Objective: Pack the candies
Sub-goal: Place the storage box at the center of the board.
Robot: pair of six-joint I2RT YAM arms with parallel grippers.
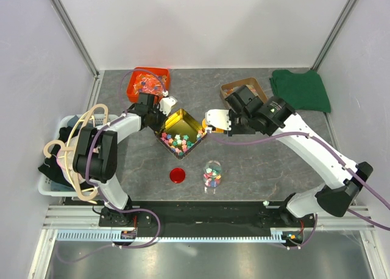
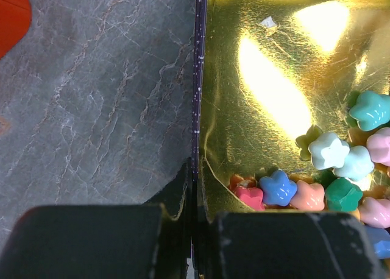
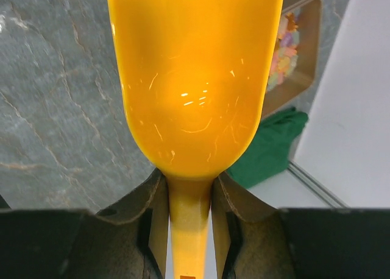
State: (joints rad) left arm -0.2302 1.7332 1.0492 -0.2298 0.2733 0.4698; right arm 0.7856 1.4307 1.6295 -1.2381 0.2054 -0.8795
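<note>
Astride rim of gold tin [image 2: 197, 78], left gripper [image 2: 194, 233]

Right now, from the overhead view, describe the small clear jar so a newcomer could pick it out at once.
Find the gold-lined square tin in the middle of the grey table. Just nearer the arm bases stands the small clear jar, some mixed-colour candies inside. A flat red disc lies to its left; the jar alone is see-through and upright.
</note>
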